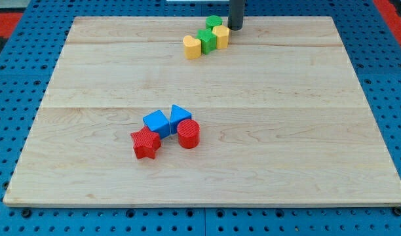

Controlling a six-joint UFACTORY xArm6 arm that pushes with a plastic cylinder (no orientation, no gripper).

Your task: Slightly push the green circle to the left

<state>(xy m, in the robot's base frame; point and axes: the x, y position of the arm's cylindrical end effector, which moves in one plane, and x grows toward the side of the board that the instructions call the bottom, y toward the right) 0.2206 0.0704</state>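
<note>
Our tip (235,27) rests on the table (286,131) near the view's top edge, just to the right of the green circle (213,22); the end effector is a plain rod, so it neither spreads nor pinches anything. We see the green circle at the back of a cluster, with a yellow block (221,35), a green block (206,39) and another yellow block (192,47) trailing toward the view's lower left. Well apart, near the middle, sit a blue cube (156,122), a blue block (179,117), a red star (145,143) and a red cylinder (188,133).

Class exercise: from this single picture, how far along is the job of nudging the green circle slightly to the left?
Done: my tip stands just right of the green circle, near the view's top. In hand: whether they touch is unclear. Left: the leftward nudge itself.
</note>
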